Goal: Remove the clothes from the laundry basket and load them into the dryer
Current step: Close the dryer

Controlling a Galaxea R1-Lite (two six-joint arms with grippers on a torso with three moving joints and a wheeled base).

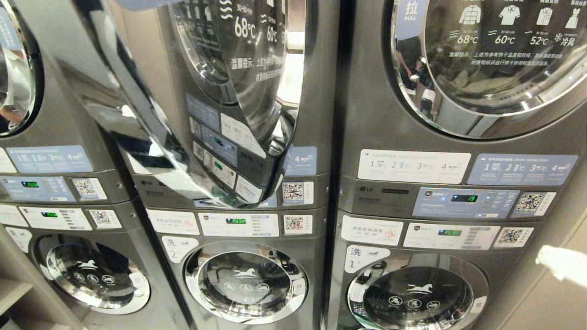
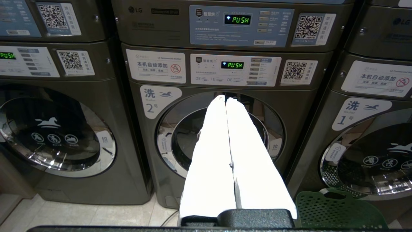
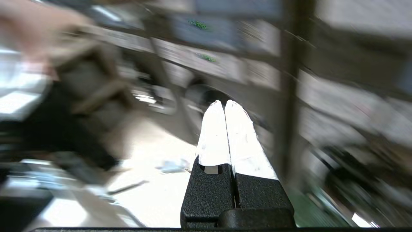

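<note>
Clothes nowhere in sight, only the green laundry basket (image 2: 338, 209) at lower right of the left wrist view, dryer door (image 1: 192, 101) swung open upper centre, and the right gripper (image 3: 224, 106), pinched shut and empty, must next open over that basket.

Three stacked machine columns stand side by side. The middle column's upper dryer door (image 1: 183, 91) hangs open, swung toward nine o'clock, above washer number two (image 1: 245, 282). At five o'clock sits washer number one (image 1: 415, 293), with the laundry basket (image 2: 338, 209) on the floor before it. The right gripper (image 1: 562, 261) pokes in at four o'clock.
</note>
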